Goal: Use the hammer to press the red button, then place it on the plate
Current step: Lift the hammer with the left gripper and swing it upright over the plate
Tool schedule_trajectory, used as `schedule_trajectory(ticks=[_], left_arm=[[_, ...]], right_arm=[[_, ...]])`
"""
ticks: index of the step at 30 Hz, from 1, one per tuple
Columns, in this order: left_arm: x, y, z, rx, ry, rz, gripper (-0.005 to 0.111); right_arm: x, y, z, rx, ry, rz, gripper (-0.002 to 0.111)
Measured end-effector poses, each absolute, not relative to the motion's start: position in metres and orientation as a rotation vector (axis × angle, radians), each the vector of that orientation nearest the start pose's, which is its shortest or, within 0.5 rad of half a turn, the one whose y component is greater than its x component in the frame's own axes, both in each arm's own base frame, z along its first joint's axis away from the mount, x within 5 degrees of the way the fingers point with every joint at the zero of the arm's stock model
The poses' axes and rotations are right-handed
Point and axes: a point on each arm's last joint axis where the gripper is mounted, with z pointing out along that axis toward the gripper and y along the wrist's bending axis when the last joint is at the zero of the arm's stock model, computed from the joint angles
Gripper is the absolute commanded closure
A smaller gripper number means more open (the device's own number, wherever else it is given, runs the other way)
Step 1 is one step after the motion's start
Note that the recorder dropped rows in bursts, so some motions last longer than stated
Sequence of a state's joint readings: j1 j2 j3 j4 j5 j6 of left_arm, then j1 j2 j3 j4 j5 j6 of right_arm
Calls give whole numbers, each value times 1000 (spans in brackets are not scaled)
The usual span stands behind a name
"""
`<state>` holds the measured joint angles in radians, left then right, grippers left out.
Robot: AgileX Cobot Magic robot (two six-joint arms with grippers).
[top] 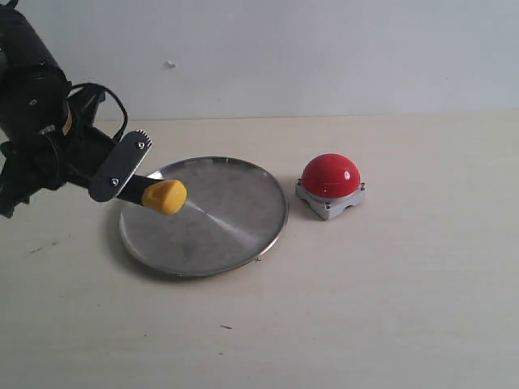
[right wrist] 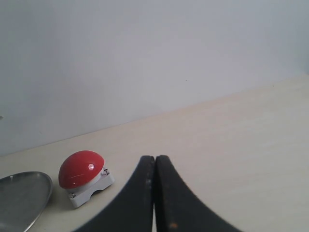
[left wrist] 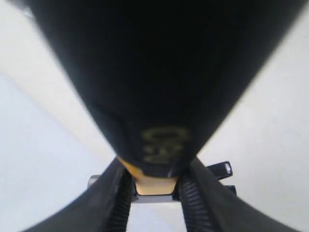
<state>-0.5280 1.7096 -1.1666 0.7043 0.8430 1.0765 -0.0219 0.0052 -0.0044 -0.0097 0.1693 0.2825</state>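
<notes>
currently the hammer is clamped in the left gripper, its fingers closed on the yellow part of the handle near the head. the black grip with its yellow end pokes out past the fingers, tilted down toward the right and hanging over the left side of the plate. the hammer's head is hidden behind the arm in the exterior view. close up in the left wrist view, the dark handle with its pale lettering fills most of the picture. the red button sits on its grey base just beside the plate's right rim, apart from it, on the pale table. the right gripper is squeezed closed on nothing, well apart from the button.
</notes>
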Motion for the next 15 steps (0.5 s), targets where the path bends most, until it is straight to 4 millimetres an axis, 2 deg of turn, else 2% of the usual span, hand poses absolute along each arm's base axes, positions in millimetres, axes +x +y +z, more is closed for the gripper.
schedule_trajectory(ticks=[4,10,15], left_arm=[[312,-153,258,-2615,-1532,-1300,107],[289,-190,294,-2671,-1352,-1715,107],[251,-225,316,-2738,-1116,-1909,107]], right_arm=[[56,-1,199,235,1640,180,108],[56,-2,199,83,1651,32,108],[56,-2,199,43,1653,-6,108]])
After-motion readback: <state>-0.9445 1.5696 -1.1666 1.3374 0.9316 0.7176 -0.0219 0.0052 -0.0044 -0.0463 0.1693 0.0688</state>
